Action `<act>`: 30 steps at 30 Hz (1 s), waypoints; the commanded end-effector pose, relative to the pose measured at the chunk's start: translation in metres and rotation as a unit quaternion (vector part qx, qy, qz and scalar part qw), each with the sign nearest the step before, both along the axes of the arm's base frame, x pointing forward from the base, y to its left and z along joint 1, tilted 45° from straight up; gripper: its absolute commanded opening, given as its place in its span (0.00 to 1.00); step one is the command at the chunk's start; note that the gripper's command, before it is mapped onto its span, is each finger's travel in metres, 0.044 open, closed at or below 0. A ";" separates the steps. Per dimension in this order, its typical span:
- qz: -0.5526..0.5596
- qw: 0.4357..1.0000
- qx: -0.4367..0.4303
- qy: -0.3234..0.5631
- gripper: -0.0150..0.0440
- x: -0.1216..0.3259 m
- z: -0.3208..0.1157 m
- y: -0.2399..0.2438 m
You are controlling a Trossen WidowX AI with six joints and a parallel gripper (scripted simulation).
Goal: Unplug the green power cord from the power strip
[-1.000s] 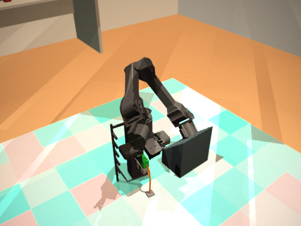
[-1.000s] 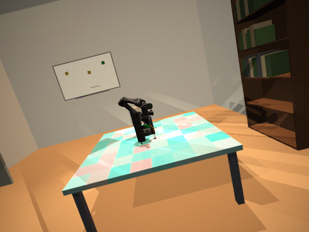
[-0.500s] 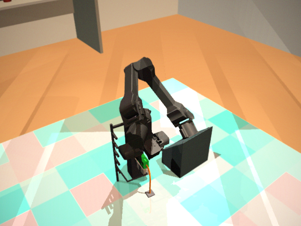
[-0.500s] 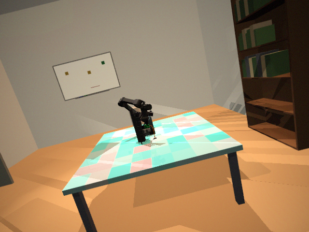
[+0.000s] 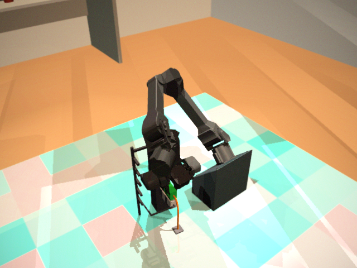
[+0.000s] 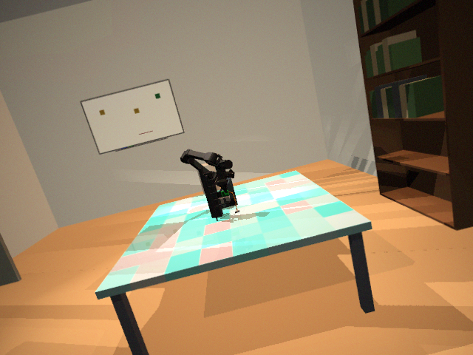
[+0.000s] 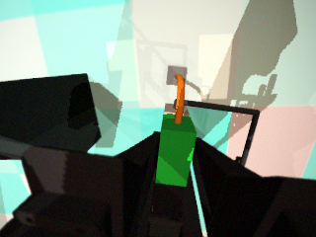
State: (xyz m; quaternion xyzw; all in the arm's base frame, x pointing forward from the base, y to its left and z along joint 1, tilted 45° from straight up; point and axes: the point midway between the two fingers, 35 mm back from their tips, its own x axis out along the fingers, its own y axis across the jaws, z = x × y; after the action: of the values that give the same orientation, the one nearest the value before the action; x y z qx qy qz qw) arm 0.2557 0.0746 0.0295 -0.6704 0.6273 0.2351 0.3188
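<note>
Gripper point(image 7: 173, 163) pinching green plug point(image 7: 175, 150), one dark finger each side. Plug sits at power strip point(image 5: 161, 199), strip upright on checkered table point(image 5: 253, 230). Orange cord point(image 5: 177, 211) runs from plug down to small grey anchor point(image 5: 177, 230) on table.

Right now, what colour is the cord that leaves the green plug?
Orange. The cord runs down from the green plug; the wrist view shows it best.

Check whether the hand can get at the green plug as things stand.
Yes, it seems so: the hand is already shut on the plug, one finger on each side, with the orange cord running away beyond it.
</note>
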 end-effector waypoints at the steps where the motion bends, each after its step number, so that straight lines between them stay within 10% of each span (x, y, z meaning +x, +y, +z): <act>1: 0.000 1.000 0.000 0.001 0.25 0.000 0.000 0.000; 30: 0.002 1.000 0.001 0.000 0.25 0.005 -0.027 0.034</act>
State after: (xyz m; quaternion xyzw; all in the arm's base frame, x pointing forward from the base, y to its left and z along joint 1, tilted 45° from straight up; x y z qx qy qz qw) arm 0.2581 0.0755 0.0227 -0.6795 0.6419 0.2103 0.2865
